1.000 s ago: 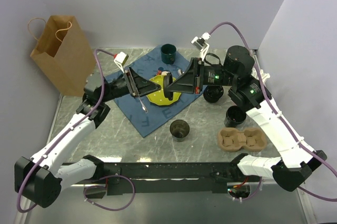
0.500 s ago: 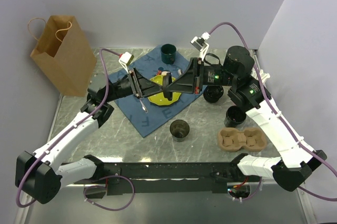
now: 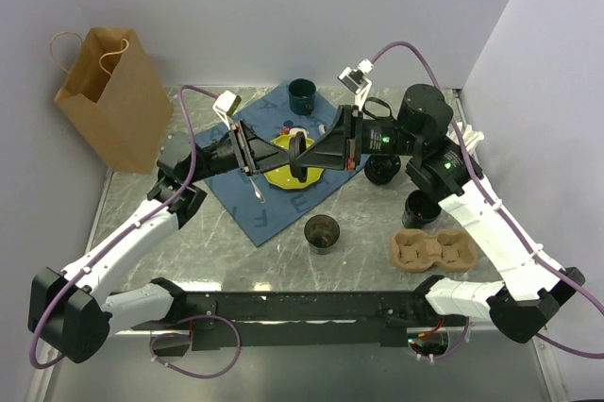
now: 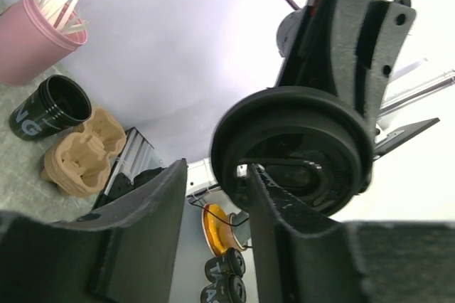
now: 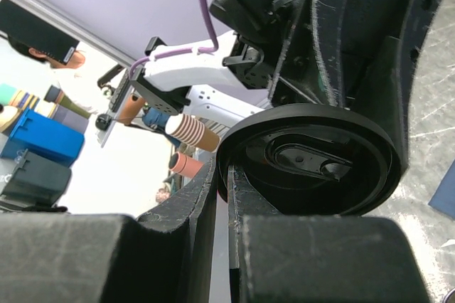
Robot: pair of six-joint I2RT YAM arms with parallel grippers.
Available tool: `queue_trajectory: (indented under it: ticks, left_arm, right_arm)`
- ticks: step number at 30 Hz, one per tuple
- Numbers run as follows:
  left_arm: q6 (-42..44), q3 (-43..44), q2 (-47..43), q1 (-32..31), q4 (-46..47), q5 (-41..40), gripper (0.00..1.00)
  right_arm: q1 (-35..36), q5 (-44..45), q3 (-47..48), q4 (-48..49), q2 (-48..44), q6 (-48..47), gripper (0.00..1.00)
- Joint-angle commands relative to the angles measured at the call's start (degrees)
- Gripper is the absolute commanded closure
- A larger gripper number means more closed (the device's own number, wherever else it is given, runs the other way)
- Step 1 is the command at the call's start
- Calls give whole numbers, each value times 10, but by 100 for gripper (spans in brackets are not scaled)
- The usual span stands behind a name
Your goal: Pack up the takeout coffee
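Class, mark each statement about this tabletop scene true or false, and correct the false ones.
1. The right jaws grip a black lid. True.
2. The paper bag lies flat. False: it stands upright at the back left.
3. The carrier holds a cup. False: its wells are empty.
4. The cup in front of the mat has no lid. True.
5. The green mug stands on the yellow plate. False: it stands behind the plate, apart from it.
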Motion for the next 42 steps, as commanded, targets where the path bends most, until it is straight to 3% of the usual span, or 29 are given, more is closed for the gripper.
queue_trajectory:
  ticks: [1, 7, 12, 19, 25, 31, 36, 42]
  left_arm:
    - [-17, 4, -12, -3, 59, -4, 58]
    - [-9, 9, -15, -3, 27, -4, 81]
    - [32, 12, -31, -3, -55, -14, 99]
    - [218, 107, -32, -3, -389, -109, 99]
    - [262, 184, 9, -23, -605, -241, 99]
    - [236, 324, 127, -138, -791, -415, 99]
    - [173, 417, 197, -202, -905, -502, 99]
    - [121, 497, 293, -296, -991, -549, 99]
  right_arm:
    - [5, -6, -7, 32, -8, 7, 88]
    - [4, 3, -15, 34, -10, 11, 85]
    - [5, 32, -18, -3, -20, 0, 64]
    - [-2, 145, 17, -200, -72, -64, 25]
    - [-3, 366, 32, -408, -128, -102, 1]
    - [-3, 558, 15, -565, -135, -88, 0]
    - [-2, 606, -11, -629, -132, -66, 2]
    - [-3, 607, -53, -618, -218, -70, 2]
